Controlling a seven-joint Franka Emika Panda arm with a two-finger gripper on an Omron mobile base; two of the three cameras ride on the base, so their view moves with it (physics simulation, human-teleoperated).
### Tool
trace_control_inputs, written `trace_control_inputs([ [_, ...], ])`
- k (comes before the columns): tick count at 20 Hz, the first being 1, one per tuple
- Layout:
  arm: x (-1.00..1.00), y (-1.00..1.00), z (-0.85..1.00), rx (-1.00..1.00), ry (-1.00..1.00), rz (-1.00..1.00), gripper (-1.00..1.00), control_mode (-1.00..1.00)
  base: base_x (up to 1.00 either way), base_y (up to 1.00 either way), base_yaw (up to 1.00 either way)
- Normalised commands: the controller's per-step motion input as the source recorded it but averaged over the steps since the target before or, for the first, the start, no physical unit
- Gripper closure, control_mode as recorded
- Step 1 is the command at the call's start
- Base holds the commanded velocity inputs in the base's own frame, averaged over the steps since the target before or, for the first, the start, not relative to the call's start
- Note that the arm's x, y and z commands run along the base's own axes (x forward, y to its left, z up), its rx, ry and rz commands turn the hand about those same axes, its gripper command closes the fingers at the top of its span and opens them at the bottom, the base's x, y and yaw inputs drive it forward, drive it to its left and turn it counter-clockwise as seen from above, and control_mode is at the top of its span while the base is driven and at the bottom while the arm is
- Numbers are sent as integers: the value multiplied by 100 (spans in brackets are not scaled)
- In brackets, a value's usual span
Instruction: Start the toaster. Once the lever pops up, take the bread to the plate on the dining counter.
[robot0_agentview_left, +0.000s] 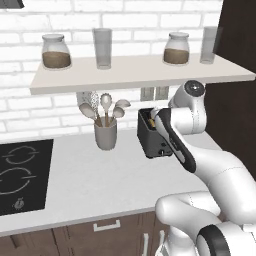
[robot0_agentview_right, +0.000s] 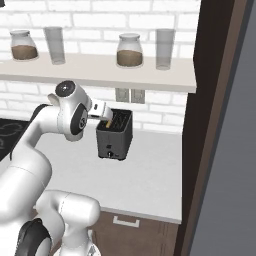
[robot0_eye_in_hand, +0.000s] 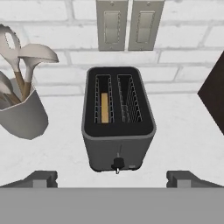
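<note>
Toaster (robot0_eye_in_hand: 118, 127) first: you have a small boxy dark grey body with rounded corners, a matt black top and two long slots lined with thin wire racks. It stands upright on the pale grey worktop (robot0_agentview_left: 100, 185), close to the white brick wall (robot0_eye_in_hand: 57, 57), just below two beige switch plates (robot0_eye_in_hand: 129, 24). A small dark knob (robot0_eye_in_hand: 117, 164) sits low on its front face, turned towards you.

Bread (robot0_eye_in_hand: 104, 107) stands on edge in the left slot in the hand view, showing as a narrow golden-tan strip sunk below the top.

Your gripper (robot0_eye_in_hand: 112, 179) hangs above and in front of the toaster, looking down at it. The jaws stand wide apart, one blocky grey fingertip (robot0_eye_in_hand: 40, 178) at each lower corner of the hand view, holding nothing and touching nothing.

Beside the toaster, apart from it, a smooth grey cup (robot0_agentview_left: 105, 134) holds pale spoons and ladles with wooden handles. The black glass hob (robot0_agentview_left: 20, 175) is set flat into the worktop further that way. On the shelf (robot0_agentview_left: 140, 72) above you see two lidded glass jars (robot0_agentview_left: 55, 51) of brown grains and two plain glass tumblers (robot0_agentview_left: 102, 48).
</note>
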Motion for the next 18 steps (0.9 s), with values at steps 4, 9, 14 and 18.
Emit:
trace_control_inputs([
  [4, 0, 0, 0, 0, 0, 0, -100, -100, 0, 0, 0],
  [9, 0, 0, 0, 0, 0, 0, -100, -100, 0, 0, 0],
  [14, 0, 0, 0, 0, 0, 0, -100, -100, 0, 0, 0],
  [18, 0, 0, 0, 0, 0, 0, -100, -100, 0, 0, 0],
])
